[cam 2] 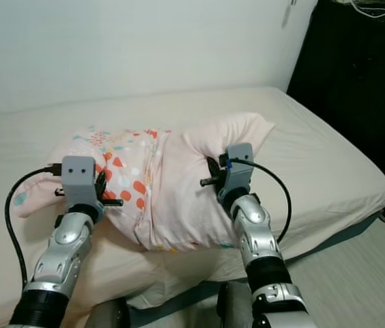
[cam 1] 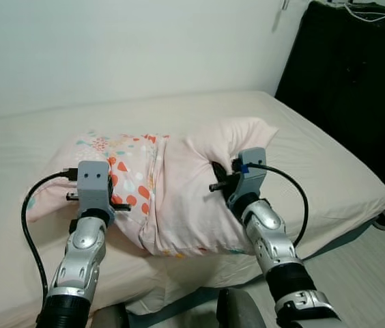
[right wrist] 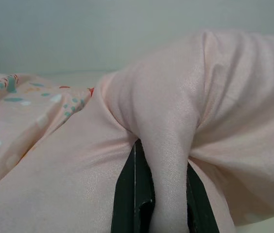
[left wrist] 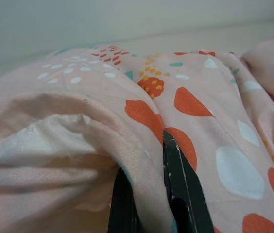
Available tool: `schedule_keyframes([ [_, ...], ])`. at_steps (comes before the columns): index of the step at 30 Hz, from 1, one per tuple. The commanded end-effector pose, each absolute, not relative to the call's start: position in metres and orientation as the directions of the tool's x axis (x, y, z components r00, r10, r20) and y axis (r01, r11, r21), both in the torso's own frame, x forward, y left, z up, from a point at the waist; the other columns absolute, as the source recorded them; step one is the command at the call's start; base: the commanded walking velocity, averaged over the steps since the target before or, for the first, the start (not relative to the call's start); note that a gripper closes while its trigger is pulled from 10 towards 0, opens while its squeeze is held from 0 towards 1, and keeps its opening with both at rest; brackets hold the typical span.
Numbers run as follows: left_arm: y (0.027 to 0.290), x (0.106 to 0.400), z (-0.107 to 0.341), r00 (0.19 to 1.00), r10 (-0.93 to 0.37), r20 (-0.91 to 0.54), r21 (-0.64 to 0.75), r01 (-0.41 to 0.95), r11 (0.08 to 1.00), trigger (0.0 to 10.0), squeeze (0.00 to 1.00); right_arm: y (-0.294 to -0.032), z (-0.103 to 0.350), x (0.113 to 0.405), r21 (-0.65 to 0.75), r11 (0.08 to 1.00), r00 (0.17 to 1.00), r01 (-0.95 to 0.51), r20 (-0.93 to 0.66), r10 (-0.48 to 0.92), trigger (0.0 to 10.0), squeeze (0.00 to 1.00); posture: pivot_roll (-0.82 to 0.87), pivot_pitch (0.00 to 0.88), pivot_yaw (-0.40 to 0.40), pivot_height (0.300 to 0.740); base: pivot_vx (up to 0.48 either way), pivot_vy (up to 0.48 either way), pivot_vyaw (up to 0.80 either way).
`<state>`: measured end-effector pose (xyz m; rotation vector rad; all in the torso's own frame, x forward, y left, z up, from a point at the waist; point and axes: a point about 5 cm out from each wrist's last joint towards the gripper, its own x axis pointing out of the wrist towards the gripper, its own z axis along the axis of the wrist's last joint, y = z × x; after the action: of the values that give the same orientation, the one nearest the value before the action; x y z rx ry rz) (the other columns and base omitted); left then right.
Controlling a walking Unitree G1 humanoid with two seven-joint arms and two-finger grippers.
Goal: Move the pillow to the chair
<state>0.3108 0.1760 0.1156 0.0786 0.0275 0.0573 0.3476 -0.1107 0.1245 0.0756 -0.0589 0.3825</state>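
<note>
The pillow (cam 1: 172, 191) is held above the bed (cam 1: 315, 157). The left gripper (left wrist: 151, 194) and right gripper (right wrist: 161, 189) each pinch a fabric fold, probably to lift it evenly.

A bed (cam 1: 329, 171) with a pale cream sheet takes up most of the room in view, set against a plain white wall (cam 1: 124, 48). To the right stands a tall black cabinet (cam 1: 356, 75) with white cables (cam 1: 373, 10) lying on top. The floor (cam 1: 377, 273) beside the bed is light grey. The light is soft and even.
</note>
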Motion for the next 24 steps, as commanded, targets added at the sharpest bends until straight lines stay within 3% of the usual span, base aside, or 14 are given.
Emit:
schedule_keyframes([
  [1,0.162,0.311,0.125,1.000,0.002,0.019,0.099,-0.004,0.995,10.0,0.00,-0.100,0.131,0.347,0.028,0.906,0.905,-0.422,0.085,0.418,10.0,0.00,0.06,0.000,-0.098,0.637,0.000,0.000,0.00],
  [24,0.165,0.307,0.119,1.000,0.018,-0.005,0.102,-0.017,0.995,10.0,0.00,-0.097,0.121,0.345,0.005,0.900,0.900,-0.435,-0.001,0.435,10.0,0.00,0.06,0.000,-0.105,0.646,0.000,0.000,0.00],
])
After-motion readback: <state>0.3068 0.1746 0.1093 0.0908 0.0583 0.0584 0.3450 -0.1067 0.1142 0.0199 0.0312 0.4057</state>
